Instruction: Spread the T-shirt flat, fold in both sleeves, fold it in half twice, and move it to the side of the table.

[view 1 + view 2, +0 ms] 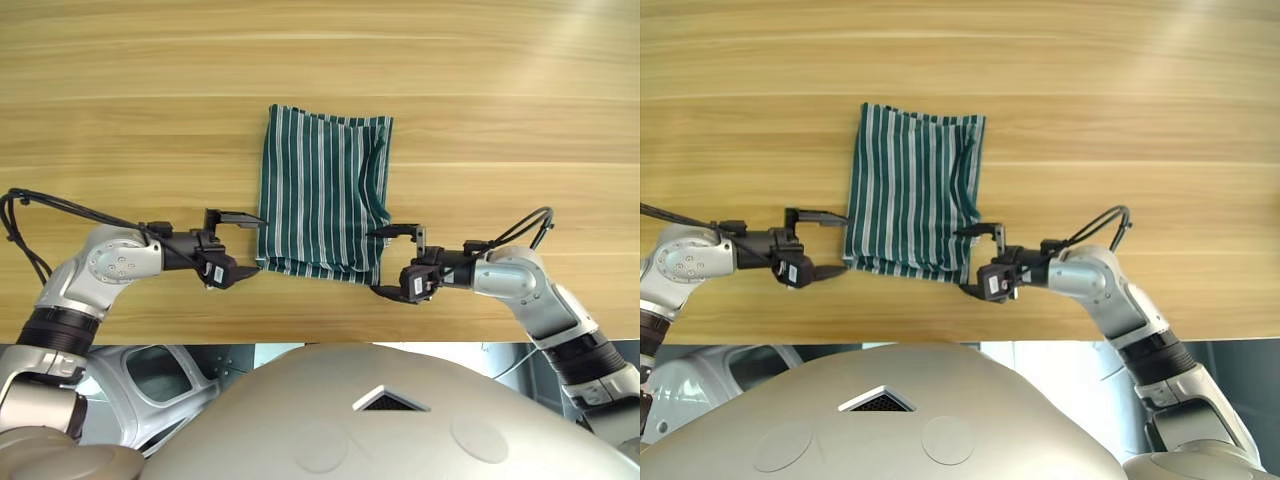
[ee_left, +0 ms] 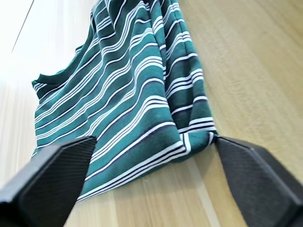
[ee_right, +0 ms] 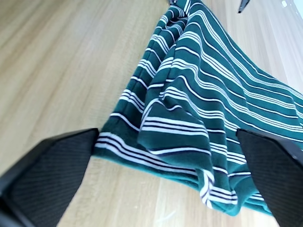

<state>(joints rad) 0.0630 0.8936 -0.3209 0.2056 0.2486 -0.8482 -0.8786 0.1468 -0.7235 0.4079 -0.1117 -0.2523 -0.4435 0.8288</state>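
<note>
Both pairs of jaws apart, left gripper (image 1: 258,243), right gripper (image 1: 373,262) flanking folded T-shirt (image 1: 320,190), wooden table (image 1: 500,100)

1. The tabletop (image 1: 120,120) is light wood, its grain running from the robot's left to its right.
2. Thin straight seams cross it in the same direction, splitting the surface into long planks of slightly different tone.
3. A pale sheen lies on its far right part, and the left wrist view shows a bright glare washing out the wood on one side.
4. Its near edge runs straight across the lower part of the head views.
5. Past that edge, on the robot's right, a dark grey-blue strip of floor (image 1: 1240,362) shows below.
</note>
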